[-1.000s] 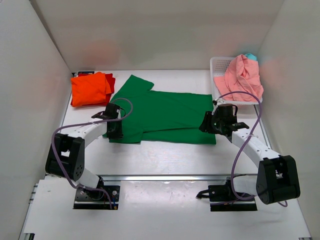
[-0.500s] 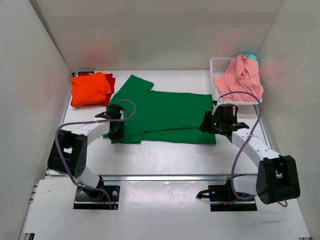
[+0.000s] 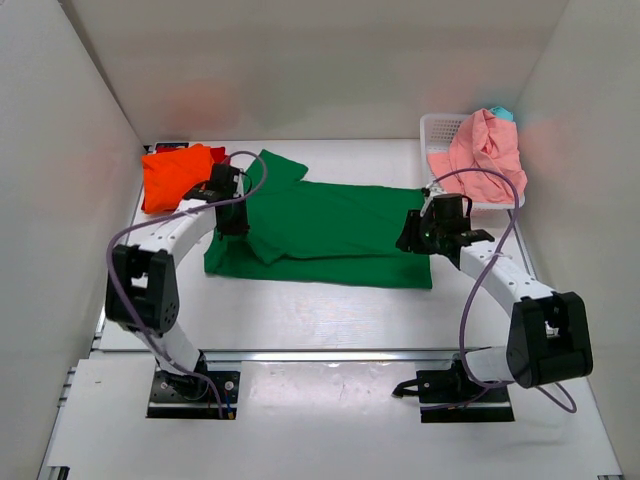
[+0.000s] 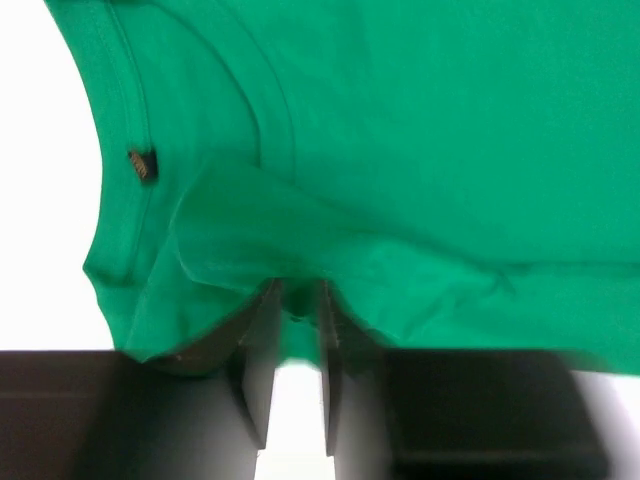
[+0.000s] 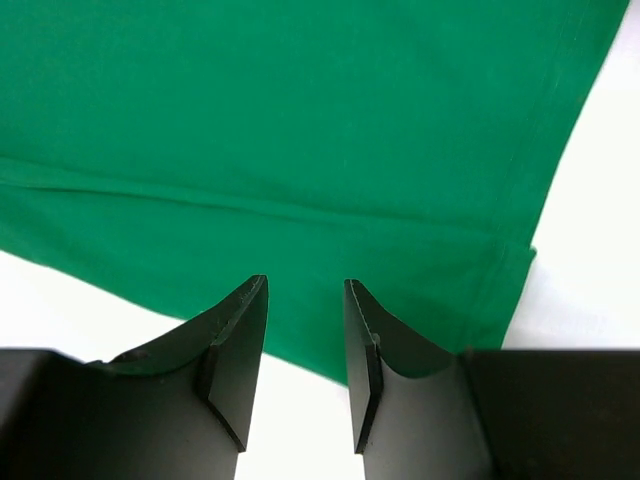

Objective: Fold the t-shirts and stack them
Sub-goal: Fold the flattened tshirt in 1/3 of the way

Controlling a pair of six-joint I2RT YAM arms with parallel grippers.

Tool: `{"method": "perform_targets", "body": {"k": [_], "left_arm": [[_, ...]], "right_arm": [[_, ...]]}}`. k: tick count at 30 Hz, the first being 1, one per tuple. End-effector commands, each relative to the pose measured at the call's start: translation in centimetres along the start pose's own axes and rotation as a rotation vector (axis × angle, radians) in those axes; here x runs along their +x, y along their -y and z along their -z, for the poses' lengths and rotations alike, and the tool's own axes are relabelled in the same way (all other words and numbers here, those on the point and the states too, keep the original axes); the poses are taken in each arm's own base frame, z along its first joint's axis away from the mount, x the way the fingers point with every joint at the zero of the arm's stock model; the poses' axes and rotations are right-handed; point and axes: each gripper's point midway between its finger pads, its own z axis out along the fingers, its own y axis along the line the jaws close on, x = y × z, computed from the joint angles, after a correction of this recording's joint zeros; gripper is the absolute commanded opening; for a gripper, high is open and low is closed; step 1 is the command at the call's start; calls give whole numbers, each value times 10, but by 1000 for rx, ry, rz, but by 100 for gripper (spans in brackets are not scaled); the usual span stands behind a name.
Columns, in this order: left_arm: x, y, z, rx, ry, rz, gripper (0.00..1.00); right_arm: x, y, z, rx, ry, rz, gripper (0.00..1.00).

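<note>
I log the green t-shirt (image 3: 340, 225) spread mid-table, with its left part folded over. Left gripper (image 4: 298, 300) is clamped on a green fold at 9 o'clock. Right gripper (image 5: 303, 295) has its jaws parted above the hem at 3 o'clock.

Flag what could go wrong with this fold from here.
1. The left gripper pinches only a thin bunch of the green t-shirt at its jaw tips, so the cloth could slip out mid-fold.
2. The right gripper has its jaws open over the hem. That end is unheld, so the fold may skew.
3. The left gripper works close beside the orange t-shirt and might nudge it.
</note>
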Motion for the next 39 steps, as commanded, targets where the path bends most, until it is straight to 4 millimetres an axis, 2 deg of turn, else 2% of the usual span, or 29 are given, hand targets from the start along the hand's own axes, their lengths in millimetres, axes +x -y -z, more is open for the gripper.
{"method": "perform_targets", "body": {"k": [1,2,4,6,7,9,11,15,18,20,24,29,34,39], "left_arm": [[-27,-7,-16,-13,34,14,37],[-32,-5,-15,-1,36,26,38],[-29,0,-18,17,13,0,38],[-11,2,-18,26,-31,-11,35],[-8,3,-18,27,-25,-16,35],[12,7,-23,55,-29,-2,38],[31,7,-30,51,-56,-3,38],[79,0,-54,0,-210,-52,36],[97,-1,-58,-26,-292,-100,33],[113,1,-54,-34,-355,-127,32],[131,6,-44,-38,-392,-170,30],[163,8,-25,-23,-481,-204,28],[176,8,-5,-22,-487,-234,22],[181,3,17,-7,-469,-208,22]], "right_arm": [[-32,-3,0,8,69,40,33],[-31,-3,-3,6,58,49,34],[-30,-4,-8,12,55,57,34],[-23,-8,-14,2,38,50,35],[-22,-8,-16,0,37,53,34],[-7,-11,-25,-5,-2,51,35],[-5,-12,-31,-5,-9,49,34],[14,-11,-42,6,-50,46,34],[34,-8,-46,11,-98,48,33],[43,-5,-49,27,-133,43,33],[65,3,-51,53,-215,37,33],[88,8,-45,63,-312,35,31],[106,10,-35,58,-359,16,31],[125,11,-9,75,-381,-21,29]]}}
